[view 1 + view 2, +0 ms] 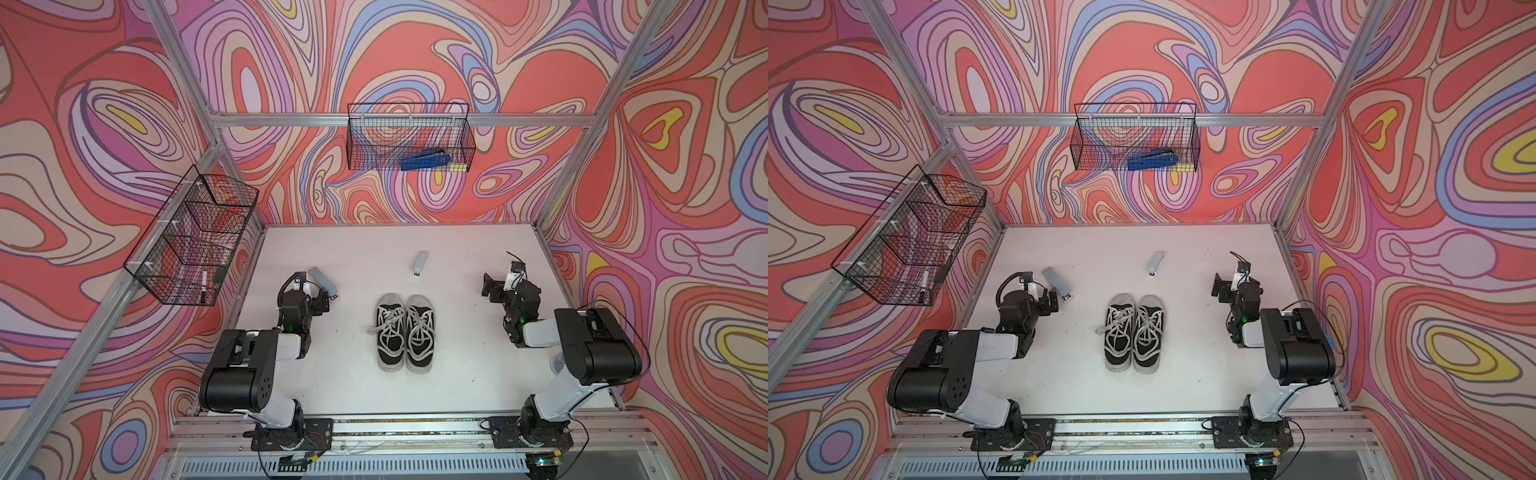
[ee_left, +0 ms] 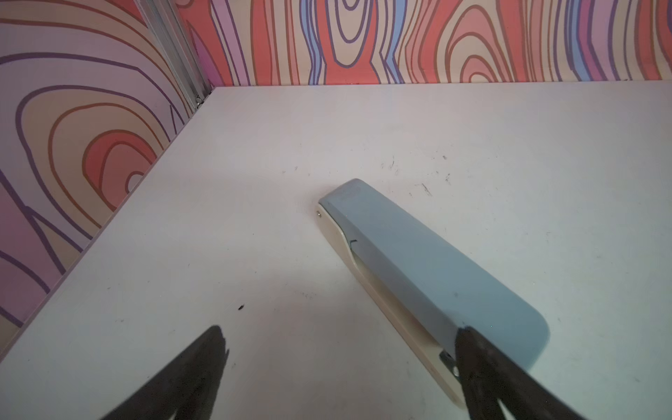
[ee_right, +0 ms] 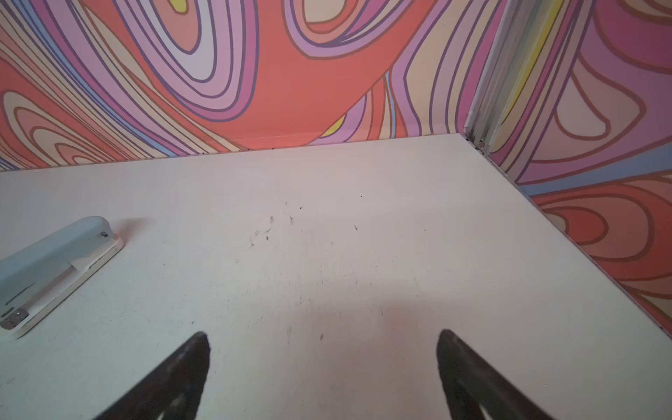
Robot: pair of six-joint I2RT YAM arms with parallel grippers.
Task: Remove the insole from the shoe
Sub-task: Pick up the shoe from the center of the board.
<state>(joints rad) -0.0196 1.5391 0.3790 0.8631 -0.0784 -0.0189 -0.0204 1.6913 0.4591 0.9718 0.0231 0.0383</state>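
- Left gripper (image 2: 342, 340) hangs spread and empty just beside the pale blue stapler (image 2: 418, 265); you hold nothing.
- Laced black sneakers (image 1: 405, 332) sit paired mid-table between your arms, within reach of both, with the insole hidden inside.
- Right gripper (image 3: 323, 340) hangs spread over bare table (image 3: 363, 254), seemingly parked clear.

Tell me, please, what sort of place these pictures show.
Probably a robot test cell: a left arm and right arm bolted to a rail beside a white table, an aluminium frame carrying swirl-patterned wall panels, and wire baskets hung on it.

Left stapler (image 1: 323, 280) and far stapler (image 1: 419, 264) lie on the table (image 1: 457, 332); rear basket (image 1: 365, 137) holds perhaps a blue stapler (image 1: 424, 160).
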